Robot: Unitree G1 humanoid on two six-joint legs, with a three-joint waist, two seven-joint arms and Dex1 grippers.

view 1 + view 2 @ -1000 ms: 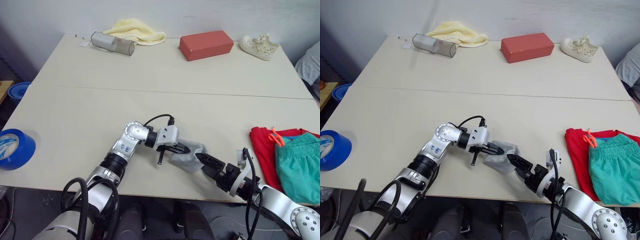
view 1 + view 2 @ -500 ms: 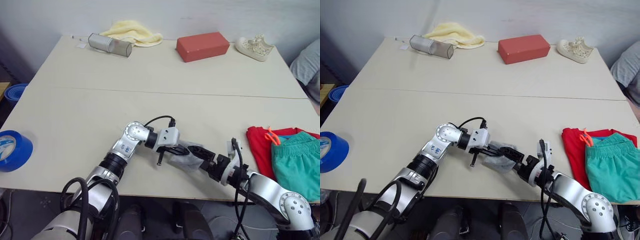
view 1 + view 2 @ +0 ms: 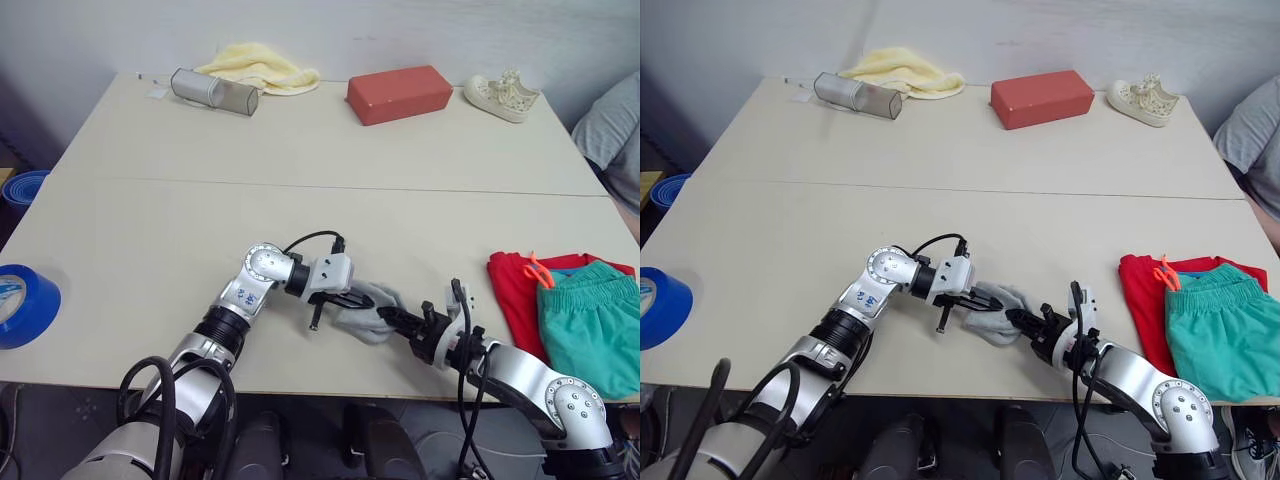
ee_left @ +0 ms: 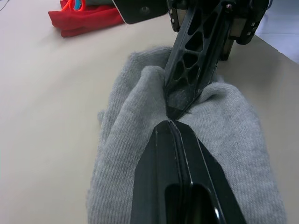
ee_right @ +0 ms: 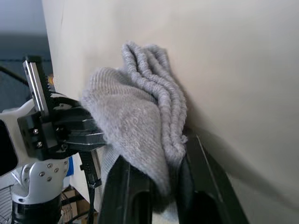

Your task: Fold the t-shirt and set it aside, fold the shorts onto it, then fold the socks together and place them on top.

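The left hand, fingers pressed together, pins the socks from the left at lower centre of the head views. The right hand meets it from the right, its two fingers clamped on the bunched grey knit, one either side of a fold. The socks lie on the surface near its front edge. At lower right, well apart, the shorts lie folded on the t-shirt, orange drawstring showing at the waistband.
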